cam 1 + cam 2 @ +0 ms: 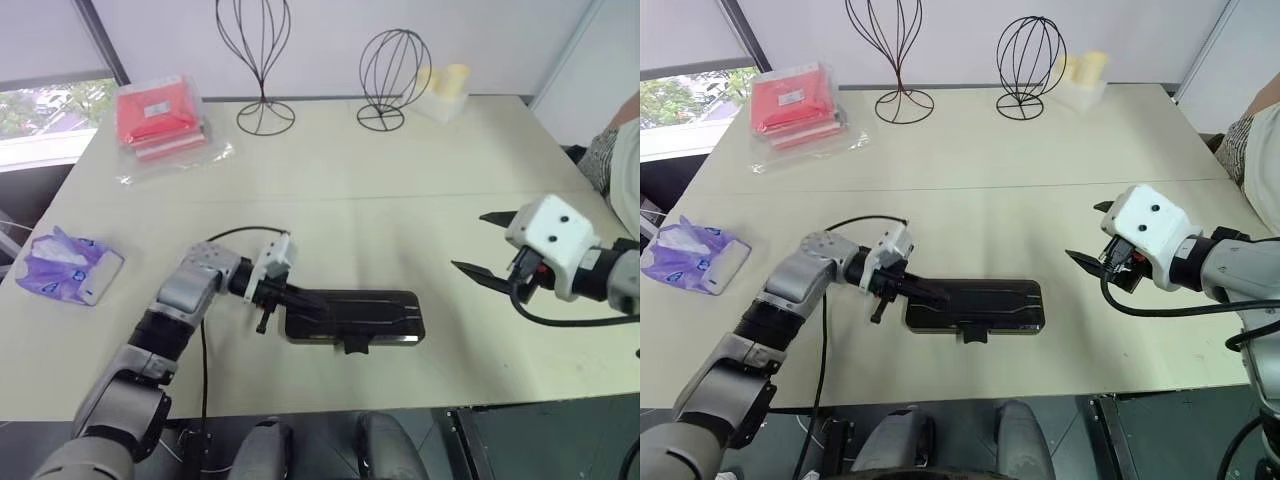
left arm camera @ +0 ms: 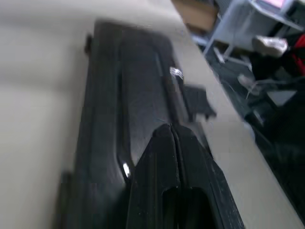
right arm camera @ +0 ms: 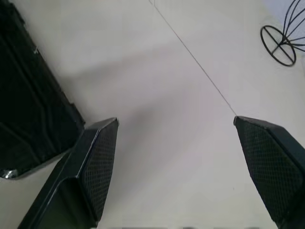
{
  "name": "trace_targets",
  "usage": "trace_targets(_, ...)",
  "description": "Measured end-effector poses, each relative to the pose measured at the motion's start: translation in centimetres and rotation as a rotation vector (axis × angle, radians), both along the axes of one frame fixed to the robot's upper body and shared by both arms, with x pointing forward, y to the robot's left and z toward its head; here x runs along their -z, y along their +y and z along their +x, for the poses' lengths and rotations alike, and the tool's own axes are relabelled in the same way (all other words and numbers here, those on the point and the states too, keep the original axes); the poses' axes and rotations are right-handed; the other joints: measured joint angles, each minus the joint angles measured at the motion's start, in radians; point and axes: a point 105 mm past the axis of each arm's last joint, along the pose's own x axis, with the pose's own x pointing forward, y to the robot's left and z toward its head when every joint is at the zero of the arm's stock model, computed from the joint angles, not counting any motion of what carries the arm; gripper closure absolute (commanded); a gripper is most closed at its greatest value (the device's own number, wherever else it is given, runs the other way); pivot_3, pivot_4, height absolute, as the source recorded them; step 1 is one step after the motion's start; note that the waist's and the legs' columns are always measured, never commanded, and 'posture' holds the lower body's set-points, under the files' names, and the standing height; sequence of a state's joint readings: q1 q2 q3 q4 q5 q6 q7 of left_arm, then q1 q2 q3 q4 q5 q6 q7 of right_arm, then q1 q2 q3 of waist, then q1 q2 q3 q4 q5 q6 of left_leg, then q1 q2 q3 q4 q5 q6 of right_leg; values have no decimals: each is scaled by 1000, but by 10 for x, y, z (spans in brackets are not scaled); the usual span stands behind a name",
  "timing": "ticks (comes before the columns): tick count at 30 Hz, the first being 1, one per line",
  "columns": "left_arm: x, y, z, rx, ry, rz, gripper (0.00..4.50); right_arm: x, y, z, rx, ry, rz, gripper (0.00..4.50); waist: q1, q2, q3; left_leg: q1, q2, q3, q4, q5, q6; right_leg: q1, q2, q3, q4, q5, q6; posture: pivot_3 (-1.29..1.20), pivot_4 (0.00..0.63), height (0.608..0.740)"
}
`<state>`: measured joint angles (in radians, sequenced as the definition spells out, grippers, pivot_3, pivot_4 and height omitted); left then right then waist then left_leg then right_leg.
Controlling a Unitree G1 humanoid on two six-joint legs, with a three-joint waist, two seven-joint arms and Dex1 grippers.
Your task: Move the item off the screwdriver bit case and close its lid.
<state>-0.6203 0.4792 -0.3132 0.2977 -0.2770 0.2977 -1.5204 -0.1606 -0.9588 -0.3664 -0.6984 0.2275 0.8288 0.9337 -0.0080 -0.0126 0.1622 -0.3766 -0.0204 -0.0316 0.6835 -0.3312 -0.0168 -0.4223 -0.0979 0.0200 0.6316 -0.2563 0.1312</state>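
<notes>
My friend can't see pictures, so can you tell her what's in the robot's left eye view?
A flat dark screwdriver bit case lies shut on a pale table. The robot's left hand, fingers together, rests on its left end, and the right hand hangs open off to the right.

Near end of the screwdriver bit case (image 2: 119, 143) behind shut left-gripper jaws, blurred.

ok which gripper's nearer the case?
Left. The left gripper, fingers together, is over the left end of the closed case. The right gripper hangs open, off to the case's right, apart from it.
</notes>
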Motion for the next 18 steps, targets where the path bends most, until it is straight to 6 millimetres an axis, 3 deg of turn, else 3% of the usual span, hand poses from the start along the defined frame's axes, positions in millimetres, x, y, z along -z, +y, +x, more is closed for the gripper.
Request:
trace_targets(10, 9, 4, 8, -11, -135, -4, 4500, 10, 30, -7, -104, 77, 112, 491, -1, 2, -1, 16, 0, -2, -1, -1, 1, 18, 0, -1, -3, 0, 0, 0, 150, 740)
trace_targets(18, -1, 2, 17, -40, -89, 0, 4500, 20, 53, -8, -224, 195, 276, 491, 0, 0, 0, 16, 0, -2, 0, -1, 2, 18, 0, -1, -2, 0, 0, 0, 150, 740)
